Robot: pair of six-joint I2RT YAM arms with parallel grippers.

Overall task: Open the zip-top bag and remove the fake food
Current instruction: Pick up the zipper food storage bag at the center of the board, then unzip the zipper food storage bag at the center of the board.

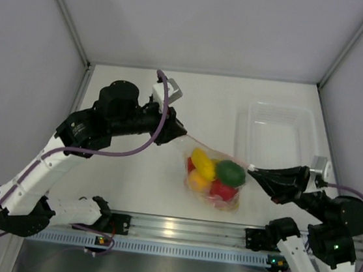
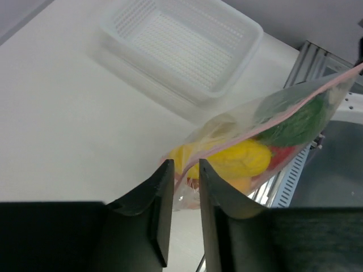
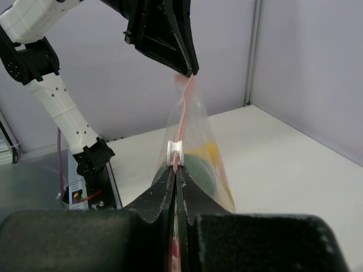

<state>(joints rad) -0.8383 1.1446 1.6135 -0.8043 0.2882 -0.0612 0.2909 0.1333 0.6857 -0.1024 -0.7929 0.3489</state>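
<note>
The zip-top bag (image 1: 213, 176) hangs stretched between my two grippers above the table, its pink zip strip (image 3: 184, 110) taut on top. Inside it is the fake food: a yellow piece (image 1: 203, 163), a green one (image 1: 231, 172), a red one (image 1: 222, 190) and an orange one (image 1: 195, 180). My left gripper (image 1: 181, 131) is slightly open around the bag's left corner, which shows in the left wrist view (image 2: 184, 173). My right gripper (image 1: 254, 170) is shut on the strip just behind the white slider (image 3: 177, 153), as the right wrist view (image 3: 176, 170) shows.
A rigid clear plastic tray (image 1: 277, 130) stands at the back right of the table and also shows in the left wrist view (image 2: 181, 45). An aluminium rail (image 1: 184, 228) runs along the near edge. Walls close in the table on three sides.
</note>
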